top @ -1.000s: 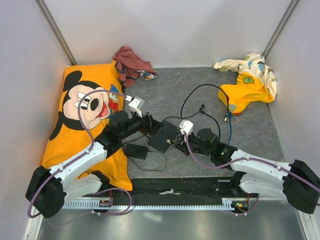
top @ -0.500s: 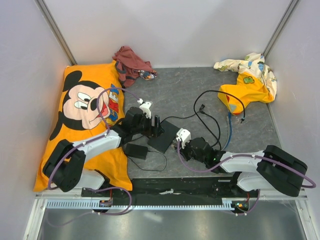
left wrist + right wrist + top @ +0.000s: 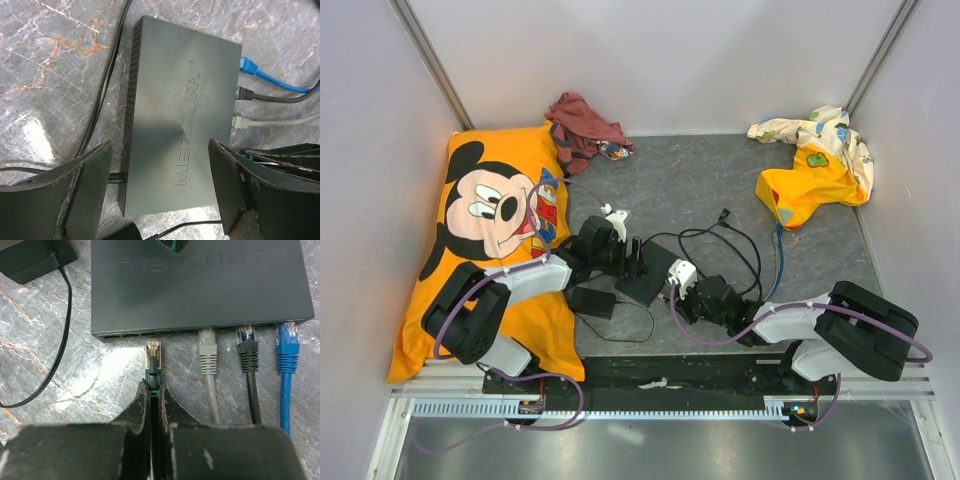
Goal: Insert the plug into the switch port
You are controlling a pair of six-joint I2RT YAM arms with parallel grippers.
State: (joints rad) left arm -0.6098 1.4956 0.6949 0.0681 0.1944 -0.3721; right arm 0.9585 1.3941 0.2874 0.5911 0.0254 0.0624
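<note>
Grey marbled bench, bearing flat black switch near centre. Left end effector above switch, fingers spread wide apart, one at either side. Right end effector clamped on plug. Plug tip just short of empty switch port, left of three seated cables.

An orange Mickey Mouse pillow fills the left of the top view, with a crumpled maroon cloth at its upper right corner. A yellow-and-white cloth lies upper right on the grey marbled tabletop. A black adapter brick sits at centre, trailing a thin cord. In the right wrist view, at the right, a grey cable, a black cable and a blue cable run side by side.
</note>
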